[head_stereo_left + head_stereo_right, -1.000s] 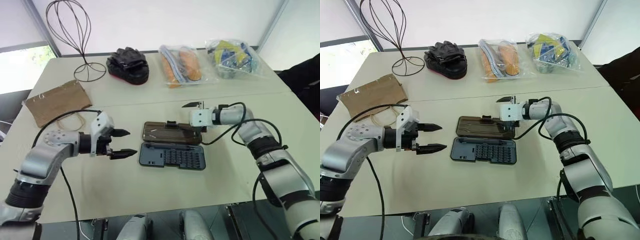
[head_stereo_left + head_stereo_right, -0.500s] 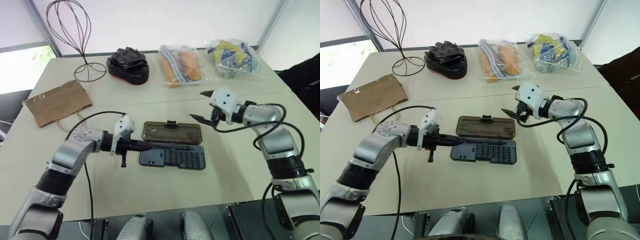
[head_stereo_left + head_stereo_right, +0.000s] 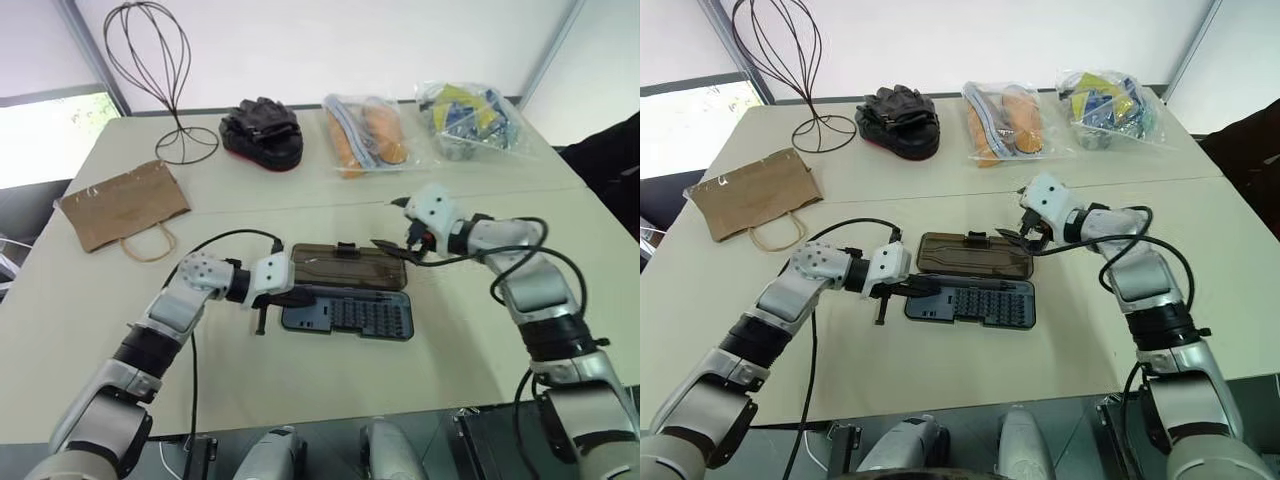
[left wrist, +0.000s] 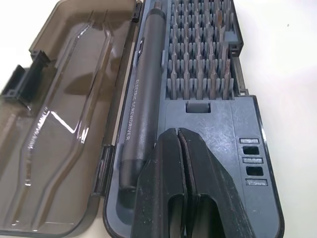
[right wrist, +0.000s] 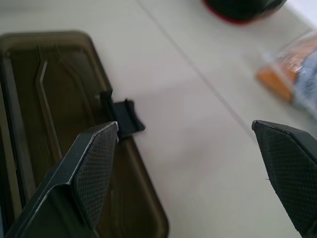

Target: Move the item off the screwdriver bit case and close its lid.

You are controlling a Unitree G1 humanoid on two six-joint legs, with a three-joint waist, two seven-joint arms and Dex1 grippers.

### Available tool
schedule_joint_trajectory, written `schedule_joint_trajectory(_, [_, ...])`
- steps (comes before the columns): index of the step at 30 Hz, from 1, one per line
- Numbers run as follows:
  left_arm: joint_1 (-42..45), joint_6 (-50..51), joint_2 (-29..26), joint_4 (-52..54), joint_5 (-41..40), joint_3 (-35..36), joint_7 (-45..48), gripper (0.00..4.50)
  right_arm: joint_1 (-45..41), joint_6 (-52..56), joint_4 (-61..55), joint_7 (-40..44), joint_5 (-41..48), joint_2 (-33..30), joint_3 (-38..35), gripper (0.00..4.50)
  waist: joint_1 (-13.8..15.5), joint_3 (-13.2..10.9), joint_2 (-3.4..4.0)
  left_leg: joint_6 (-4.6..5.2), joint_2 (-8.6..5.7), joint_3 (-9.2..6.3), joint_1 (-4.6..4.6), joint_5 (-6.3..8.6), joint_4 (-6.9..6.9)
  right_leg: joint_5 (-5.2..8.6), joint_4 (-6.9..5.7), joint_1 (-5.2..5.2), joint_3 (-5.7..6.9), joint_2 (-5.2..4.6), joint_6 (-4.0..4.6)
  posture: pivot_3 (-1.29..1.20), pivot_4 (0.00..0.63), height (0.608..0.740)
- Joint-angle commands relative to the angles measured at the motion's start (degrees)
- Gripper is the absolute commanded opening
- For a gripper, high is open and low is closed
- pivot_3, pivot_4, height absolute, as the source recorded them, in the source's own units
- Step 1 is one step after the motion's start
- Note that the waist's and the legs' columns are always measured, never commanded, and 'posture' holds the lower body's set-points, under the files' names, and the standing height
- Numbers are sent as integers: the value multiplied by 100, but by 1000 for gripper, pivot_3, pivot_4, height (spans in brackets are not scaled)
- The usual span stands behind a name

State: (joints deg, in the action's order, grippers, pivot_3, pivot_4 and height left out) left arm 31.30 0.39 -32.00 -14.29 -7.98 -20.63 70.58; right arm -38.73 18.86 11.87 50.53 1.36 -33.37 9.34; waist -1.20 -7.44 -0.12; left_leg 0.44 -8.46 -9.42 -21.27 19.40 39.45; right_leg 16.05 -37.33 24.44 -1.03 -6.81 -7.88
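Note:
The screwdriver bit case lies open mid-table, its blue-grey tray holding rows of bits and a dark pen-shaped driver. The smoky brown lid lies flat on the table behind the tray, its latch tab at the far edge. The brown paper bag, the item, rests flat at the far left, away from the case. My left gripper is shut and empty, its tips over the tray's left end. My right gripper is open and empty above the lid's far right corner, with one finger over the lid.
Along the far side of the table stand a wire head-shaped stand, a black glove bundle and two clear plastic bags. A seam crosses the table behind the case. The table's front edge runs close below the tray.
My left gripper has gone from open to shut and swung right onto the tray's left end. My right gripper rolled its wrist and stayed open by the lid's right end.

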Motion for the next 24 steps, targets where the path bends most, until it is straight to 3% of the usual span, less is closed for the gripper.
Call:
schedule_joint_trajectory(1, [-335,183,-193,-241,416,-189,5,38,-410,35,441,346,48,51,112,4500,5,2,2,0,1,0,0,0,0,0,0,0,0,1,0,0,150,740])
schedule_joint_trajectory(8, [-610,359,-257,48,410,-116,-97,38,-876,-178,1696,1158,-58,196,525,4500,5,5,3,0,1,-2,0,0,0,0,-2,0,1,0,0,0,150,740])
schedule_joint_trajectory(11, [-716,446,-247,160,381,-85,-169,0,-1101,-406,2374,1226,-227,291,649,3674,4,9,9,0,1,-2,1,0,0,0,-2,0,1,0,0,0,150,740])
schedule_joint_trajectory(18, [-933,603,-178,305,323,-42,-353,0,-1517,-856,3723,1420,-486,684,789,78,1,68,19,0,1,-5,12,0,-4,0,-3,-8,1,2,0,0,150,740])
schedule_joint_trajectory(24, [-1269,1020,-136,577,41,115,-386,0,-1570,-1596,4268,1484,-880,807,951,27,-6,125,26,0,6,-7,104,1,-53,1,14,-83,-4,4,1,0,150,740])
